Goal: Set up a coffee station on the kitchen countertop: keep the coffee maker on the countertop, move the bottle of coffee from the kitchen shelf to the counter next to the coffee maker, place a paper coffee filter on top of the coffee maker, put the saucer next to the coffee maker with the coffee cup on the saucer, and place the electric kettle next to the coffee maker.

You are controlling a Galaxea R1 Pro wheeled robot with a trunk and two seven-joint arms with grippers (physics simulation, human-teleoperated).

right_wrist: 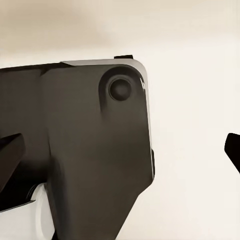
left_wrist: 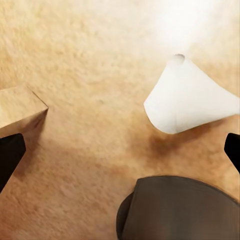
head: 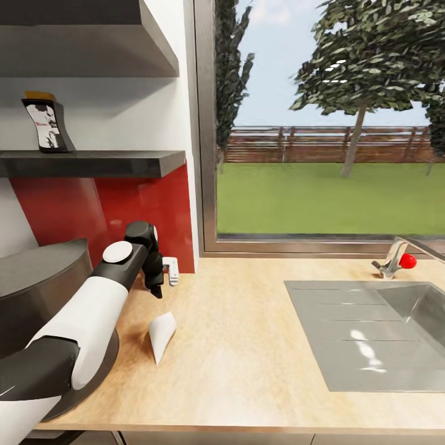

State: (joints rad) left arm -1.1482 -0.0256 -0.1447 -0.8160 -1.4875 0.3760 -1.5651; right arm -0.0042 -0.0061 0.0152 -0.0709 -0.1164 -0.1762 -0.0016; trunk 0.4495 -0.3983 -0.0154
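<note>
Now, left end effector [head: 165,279]: hung released, jaws spread for a grasp.
Paper coffee filter [head: 162,334]: lay on the countertop [head: 247,346] just below it.

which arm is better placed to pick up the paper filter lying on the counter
Left. Its gripper hangs open just above the countertop, close behind the paper coffee filter, and the left wrist view has the filter right ahead between its fingers. The right wrist view faces robot bodywork, not the filter.
</note>
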